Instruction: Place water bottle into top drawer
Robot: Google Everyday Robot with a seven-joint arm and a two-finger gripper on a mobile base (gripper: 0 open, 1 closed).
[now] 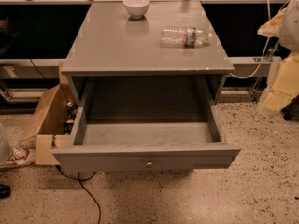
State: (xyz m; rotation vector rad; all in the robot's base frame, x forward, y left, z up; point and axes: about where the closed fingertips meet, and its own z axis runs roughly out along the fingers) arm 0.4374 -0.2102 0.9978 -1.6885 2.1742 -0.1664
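The water bottle (184, 36) lies on its side on the grey cabinet top (117, 50), right of centre, with its white cap pointing right. The top drawer (147, 161) is pulled wide open towards me and its inside is empty; the small round knob is on the front panel. My gripper (280, 85) shows as a pale cream and white shape at the right edge of the view, to the right of the cabinet and well apart from the bottle. It holds nothing that I can see.
A white bowl (136, 6) stands at the back of the cabinet top. An open cardboard box (46, 120) sits on the floor left of the cabinet, beside a shoe (16, 157). A black cable (88, 195) runs over the speckled floor under the drawer front.
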